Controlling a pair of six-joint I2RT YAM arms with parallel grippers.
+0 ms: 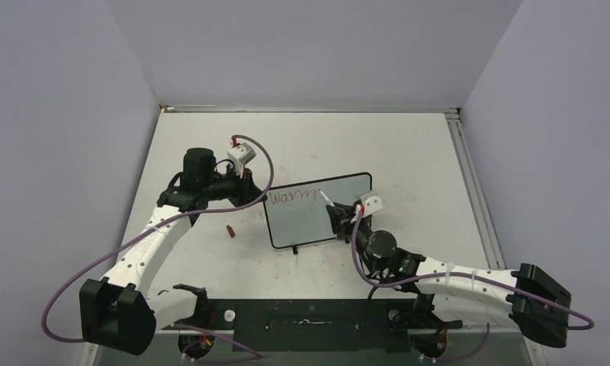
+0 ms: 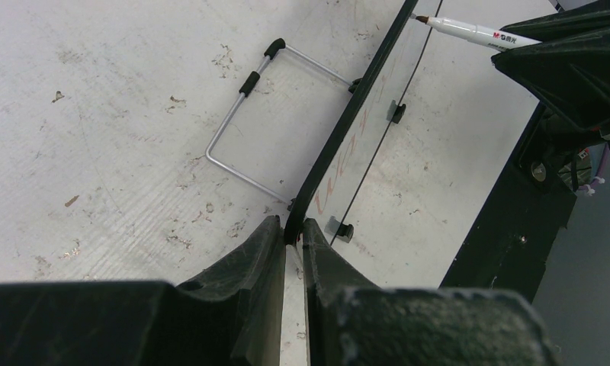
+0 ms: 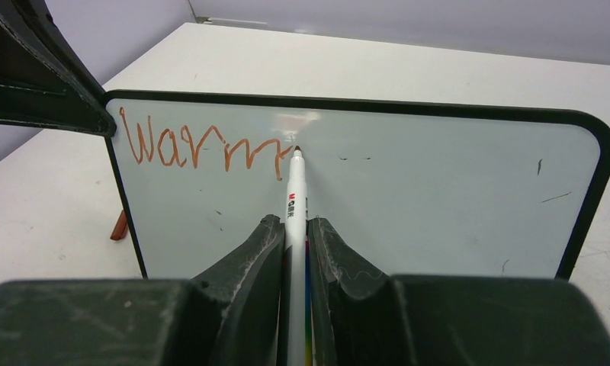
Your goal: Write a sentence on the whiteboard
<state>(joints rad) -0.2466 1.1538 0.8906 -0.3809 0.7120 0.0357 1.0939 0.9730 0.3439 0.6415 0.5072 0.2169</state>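
On the desk (image 1: 409,152) the whiteboard (image 1: 317,223) stands propped near the middle. Its left edge is pinched in the closed left end effector (image 2: 293,229), and the right end effector (image 3: 294,225) is clamped shut on a white marker (image 3: 295,191) whose tip meets the board at the end of "Warm", the sentence (image 3: 203,145) so far. If the left pinch on the thin frame slips, the pen's push could tip or slide the light board and smear the red strokes, and a marker twisting in its grip would break the line.

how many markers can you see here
1. The marker is clamped in the right gripper, its tip on the whiteboard at the end of the red writing. No other shows, though one could be hidden from these views.
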